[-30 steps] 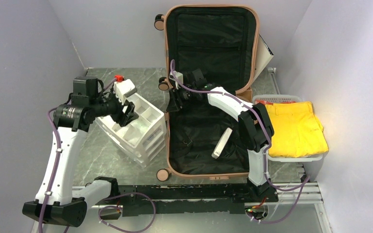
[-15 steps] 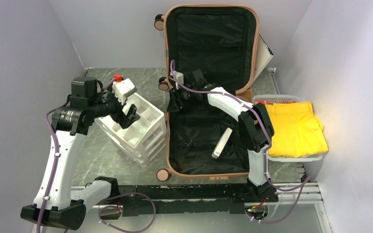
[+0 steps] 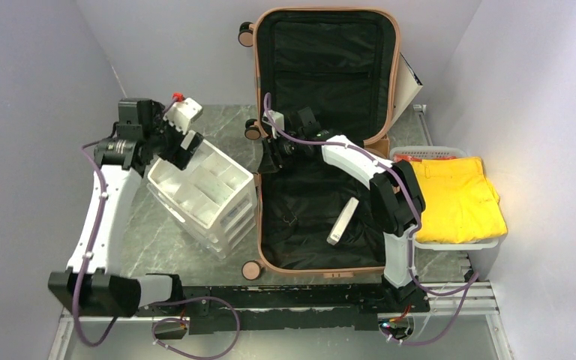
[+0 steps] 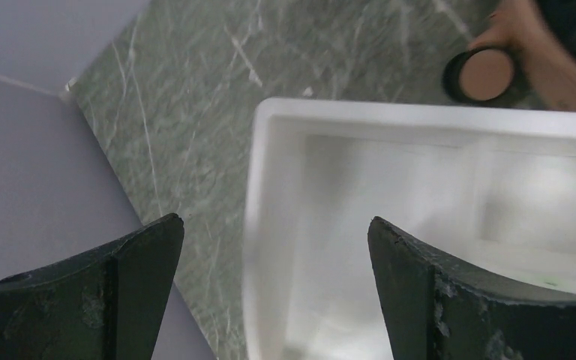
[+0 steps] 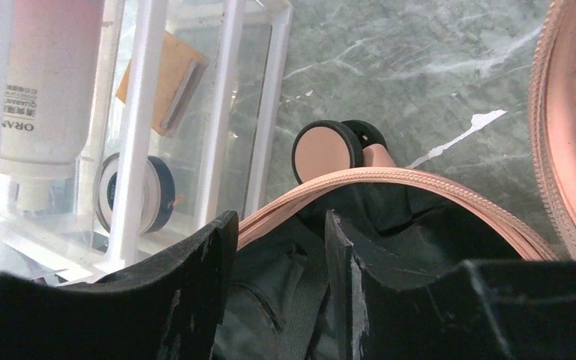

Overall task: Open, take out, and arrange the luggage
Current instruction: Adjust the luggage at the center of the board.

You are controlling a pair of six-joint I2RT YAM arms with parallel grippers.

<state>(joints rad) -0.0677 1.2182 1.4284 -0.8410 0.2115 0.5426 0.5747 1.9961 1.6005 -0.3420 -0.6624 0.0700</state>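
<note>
- Your left gripper (image 3: 184, 141) hangs over the far left corner of the white drawer unit (image 3: 204, 196), on the left part of the table (image 3: 139, 225).
- In the left wrist view its fingers (image 4: 131, 262) stand wide apart. Nothing is between them: you see only the unit's white rim and the marbled table below. It holds nothing.
- The drawer unit stands just left of the luggage (image 3: 322, 60). Through its clear front, the right wrist view shows a white bottle (image 5: 41, 75) and a round dark-rimmed item (image 5: 131, 191).
- Your right gripper (image 5: 279, 221) sits at the far left corner of the luggage's flat half, just beside a black spinner wheel (image 5: 326, 150).
- Its fingers (image 5: 195, 292) leave only a narrow gap. The pink zip rim and the black lining lie in that gap. You cannot tell from these views whether the fingers are pinching them.
- The luggage is open in the middle of the table. One half lies flat, and the lid stands upright against the far wall, with black lining showing in both.
- A flat white item (image 3: 343, 221) lies on the lining of the flat half, towards its near right.
- To the right of the luggage, a white basket (image 3: 450, 243) holds a folded yellow garment (image 3: 457, 199).
</note>
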